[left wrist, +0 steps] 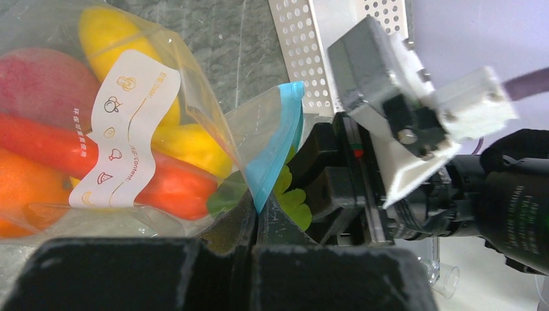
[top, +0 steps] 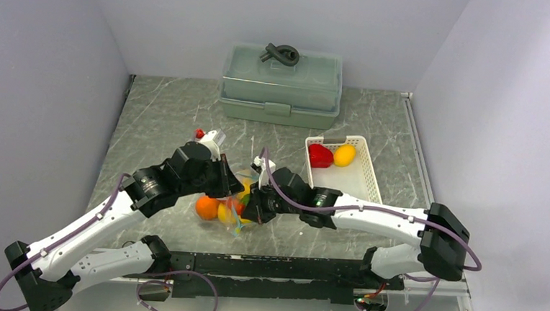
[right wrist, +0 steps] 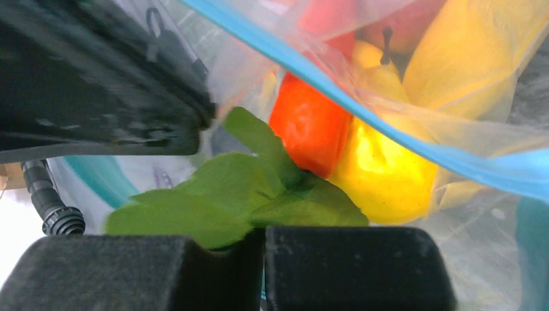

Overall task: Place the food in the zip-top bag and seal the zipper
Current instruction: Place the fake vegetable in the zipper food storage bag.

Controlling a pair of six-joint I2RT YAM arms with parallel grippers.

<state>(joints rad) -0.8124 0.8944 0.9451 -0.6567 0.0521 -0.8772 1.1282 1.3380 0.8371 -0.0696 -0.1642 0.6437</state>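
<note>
Film this thin and slack will crumple and slip instead of holding a shape, so I judge the zip-top bag [top: 232,200] is best taken by its stiffer mouth edge, along the zipper [left wrist: 277,146], with the loaded belly left on the desk [top: 159,119]. The food [left wrist: 52,142] inside looks light, hard and smooth, and apt to roll.

My left jaws are together, clamped on the bag's mouth where the teal strip runs down between them. My right jaws are together on a green leaf [right wrist: 226,194] at that mouth.

The bag lies just below the centre of the top view. It is clear, with a white label [left wrist: 126,129], and holds yellow, orange and red pieces. A red piece [top: 320,156] and a yellow piece [top: 344,155] sit in the white basket [top: 363,182] to the right.
</note>
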